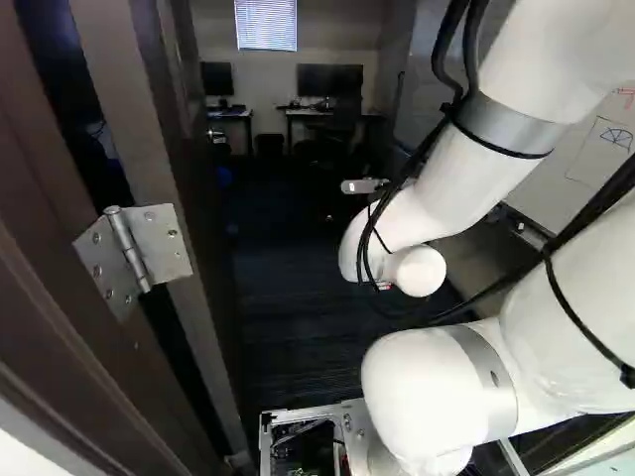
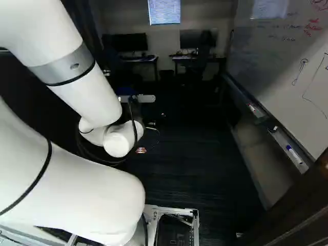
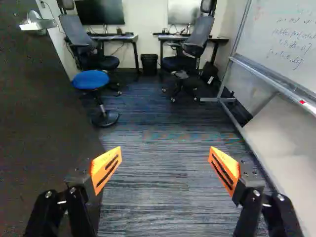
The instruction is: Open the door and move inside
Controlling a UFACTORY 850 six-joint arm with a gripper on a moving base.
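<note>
smooth white arm [image 2: 77,184] bends beside a dark, seemingly wooden door [image 3: 44,108], the tool [image 3: 165,165] wide above striped carpet [image 3: 163,197].

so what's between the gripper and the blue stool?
Just bare carpet, seen in the wrist view, from between the open gripper to the base of the blue stool.

Two desks [image 3: 114,37] stand at the far wall [image 3: 146,27] below a bright window [image 1: 266,25], a whiteboard [image 3: 279,44] flanking the striped carpet [image 3: 160,182]
</note>
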